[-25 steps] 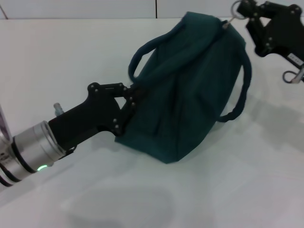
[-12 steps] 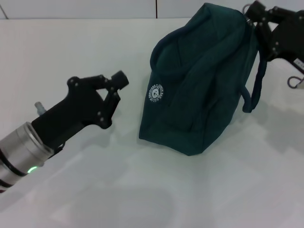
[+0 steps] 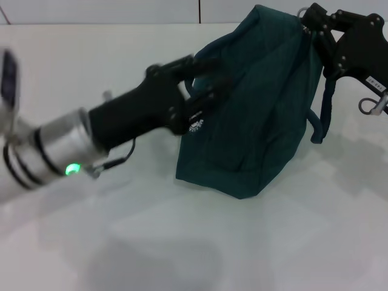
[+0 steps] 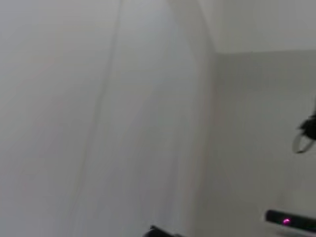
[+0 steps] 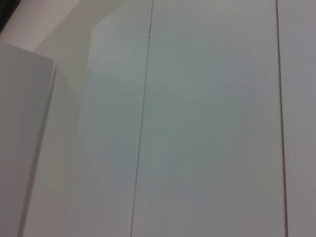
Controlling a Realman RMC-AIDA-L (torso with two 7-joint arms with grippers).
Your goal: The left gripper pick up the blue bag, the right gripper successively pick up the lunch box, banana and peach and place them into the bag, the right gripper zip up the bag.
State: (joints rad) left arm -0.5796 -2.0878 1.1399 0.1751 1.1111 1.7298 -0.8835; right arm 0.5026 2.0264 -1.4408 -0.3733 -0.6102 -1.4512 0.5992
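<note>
Standing bulged in the upper centre-right of the head view, blue bag (image 3: 254, 109) hides lunch box, banana and peach, probably inside. Left gripper (image 3: 203, 85), jaws apart, meets its left side. Right gripper (image 3: 312, 24) pinches the top right corner; zipping seems nearly finished.

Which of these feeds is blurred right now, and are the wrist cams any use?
Head view: left gripper and its arm are motion-smeared; bag and right gripper stay sharp. Left wrist view: soft, mostly blank wall. Right wrist view: only pale panels, nothing of the task.
</note>
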